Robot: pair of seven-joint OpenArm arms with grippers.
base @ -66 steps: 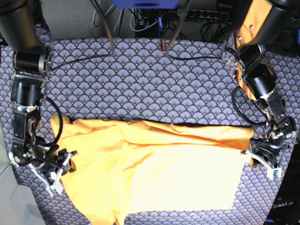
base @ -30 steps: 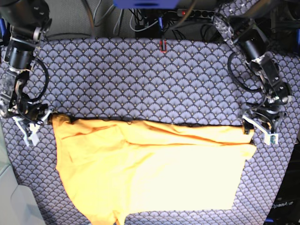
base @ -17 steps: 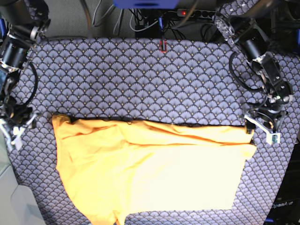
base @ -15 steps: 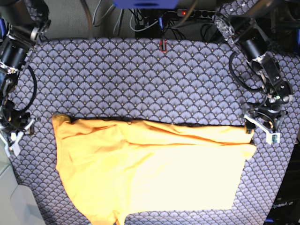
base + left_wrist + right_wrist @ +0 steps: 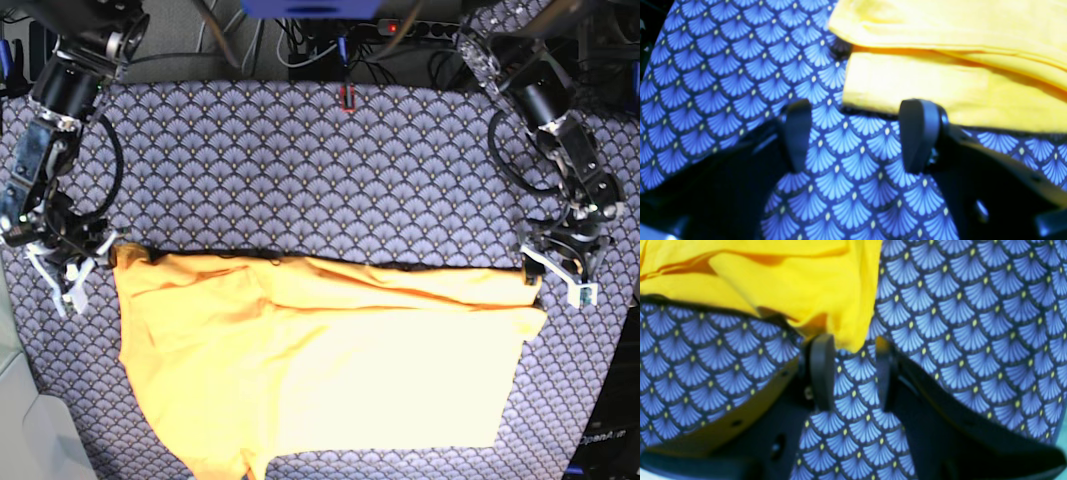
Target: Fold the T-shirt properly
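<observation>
The yellow-orange T-shirt [image 5: 330, 360] lies flat across the near half of the table, with a fold line along its far edge. My left gripper [image 5: 556, 275] is at the shirt's far right corner. In the left wrist view it [image 5: 857, 133] is open, and the shirt's edge [image 5: 940, 83] lies just past the fingertips. My right gripper [image 5: 70, 272] is at the shirt's far left corner. In the right wrist view it [image 5: 853, 370] is open with a narrower gap, and the shirt's corner [image 5: 790, 283] reaches down between the fingertips.
The blue-grey scale-patterned table cloth [image 5: 300, 170] covers the table. Cables and a power strip [image 5: 420, 30] run behind the far edge. A pale grey surface [image 5: 15, 400] borders the table at the near left.
My right gripper had drawn away to the left of the shirt and has moved back to its far left corner. My left gripper has stayed at the far right corner. The shirt has not moved.
</observation>
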